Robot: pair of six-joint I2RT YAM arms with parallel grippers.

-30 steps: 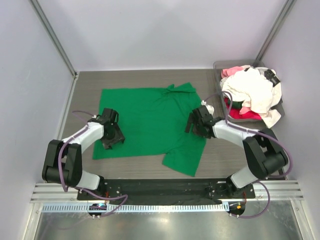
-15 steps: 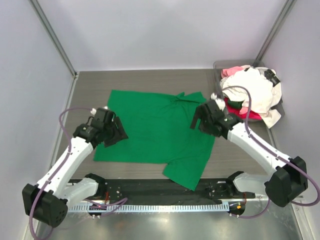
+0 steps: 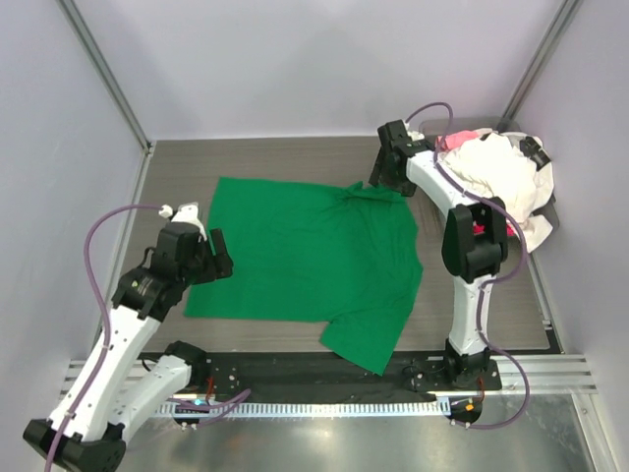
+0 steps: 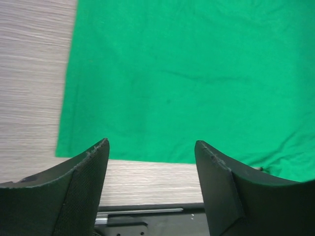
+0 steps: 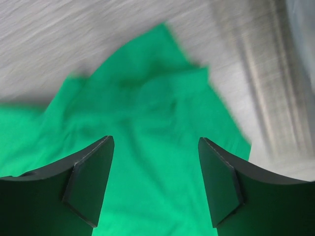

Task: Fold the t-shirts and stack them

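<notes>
The large green t-shirt point(image 3: 305, 256) lies spread flat on the table, one sleeve pointing to the near edge. My left gripper point(image 3: 216, 260) hovers open and empty over the shirt's left edge. In the left wrist view point(image 4: 151, 143) the shirt point(image 4: 187, 73) fills the top, with its near edge between the fingers. My right gripper point(image 3: 385, 169) hovers open and empty over the shirt's far right corner, by the other sleeve. The right wrist view point(image 5: 155, 141) shows blurred green cloth point(image 5: 147, 128) below. White point(image 3: 501, 177) and pink point(image 3: 454, 141) shirts are heaped in the bin.
The clear plastic bin point(image 3: 479, 127) stands at the back right, overflowing with shirts; a bit of red cloth point(image 3: 511, 228) shows beside the right arm. The right arm stretches along the bin's left side. Grey walls enclose the table, and the black base rail point(image 3: 324, 369) runs along the near edge.
Both grippers have left the shirt. The right one rose and swung from the shirt's right side to its far right corner. The left one drew back left. The shirt now lies flatter.
</notes>
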